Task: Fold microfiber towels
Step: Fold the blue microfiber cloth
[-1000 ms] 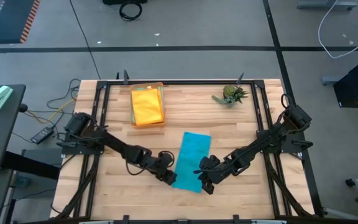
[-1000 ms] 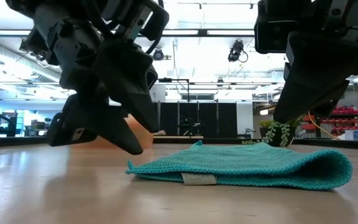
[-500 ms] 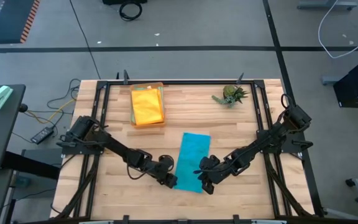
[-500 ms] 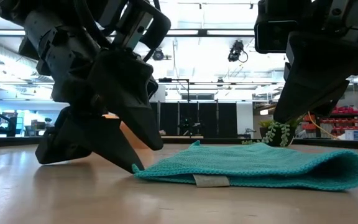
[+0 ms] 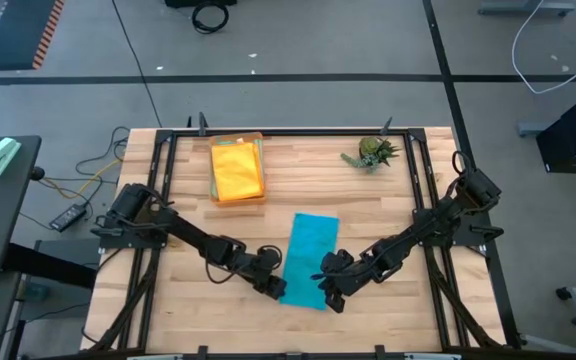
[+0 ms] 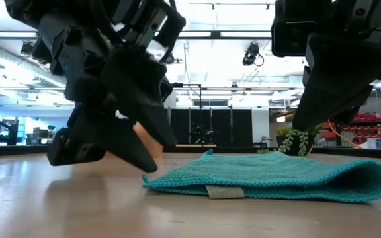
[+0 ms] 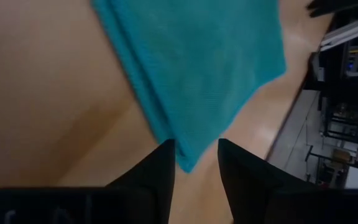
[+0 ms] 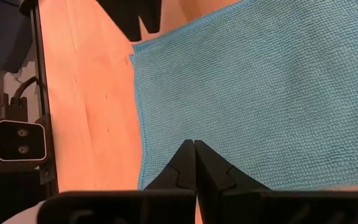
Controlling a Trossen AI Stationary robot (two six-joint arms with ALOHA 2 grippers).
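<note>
A teal microfiber towel lies folded into a long strip on the middle of the table, its fold toward the right. My left gripper is open and slants down at the strip's near left corner, which shows between the two fingers. My right gripper is shut and hangs just above the strip's near right part. More towels, the top one yellow, lie in an orange tray. My left gripper's fingers stand on either side of the teal towel's near left corner, coming slantwise from the table's left. Whether a fingertip touches the cloth I cannot tell. The towel lies flat on the table.
The orange tray stands at the far left of the table. A small green plant sits at the far right. Black frame rails run along the table's sides. Bare wood lies to the left of the teal strip.
My left gripper has tipped its fingertips down to the table at the towel's near left corner, then raised them slightly. The whole teal strip has slid a little toward the table's right and stays flat.
</note>
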